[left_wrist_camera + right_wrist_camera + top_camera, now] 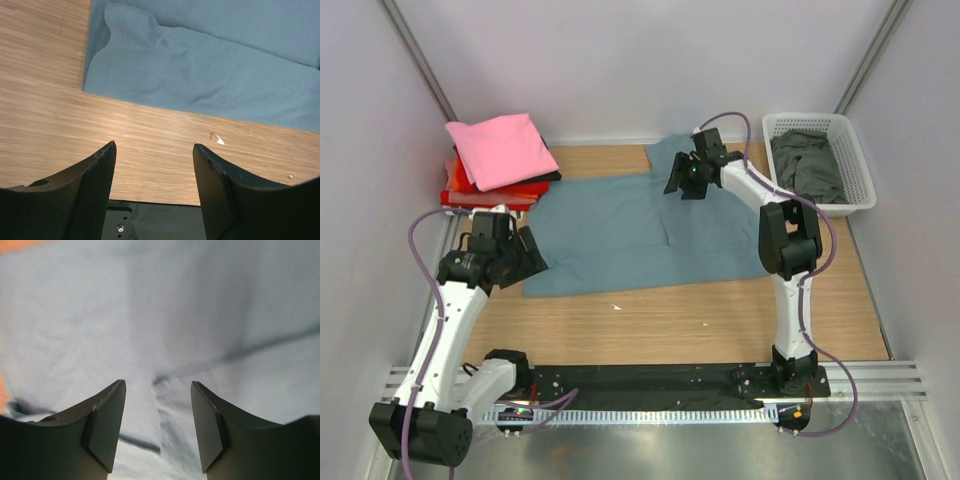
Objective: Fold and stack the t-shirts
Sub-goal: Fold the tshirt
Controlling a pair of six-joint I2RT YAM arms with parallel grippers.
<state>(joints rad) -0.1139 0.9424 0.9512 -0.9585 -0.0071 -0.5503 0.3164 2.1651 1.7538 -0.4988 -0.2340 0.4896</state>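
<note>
The large slate-blue t-shirt [620, 230] lies spread across the middle of the wooden table; it also shows in the left wrist view [210, 65] and fills the right wrist view [150, 315]. A folded pink t-shirt [500, 150] tops a stack of red [470, 190] and black shirts at the back left. A dark grey-green shirt [807, 165] lies in the basket. My left gripper [532, 255] is open and empty, over bare wood by the blue shirt's near left corner [154, 150]. My right gripper [678, 182] is open and empty above the shirt's far right part [157, 390].
A white lattice basket [860, 170] stands at the back right. A small white scrap [615, 306] lies on the wood in front of the blue shirt, also in the left wrist view [217, 139]. A black base rail [650, 380] runs along the near edge. Walls enclose three sides.
</note>
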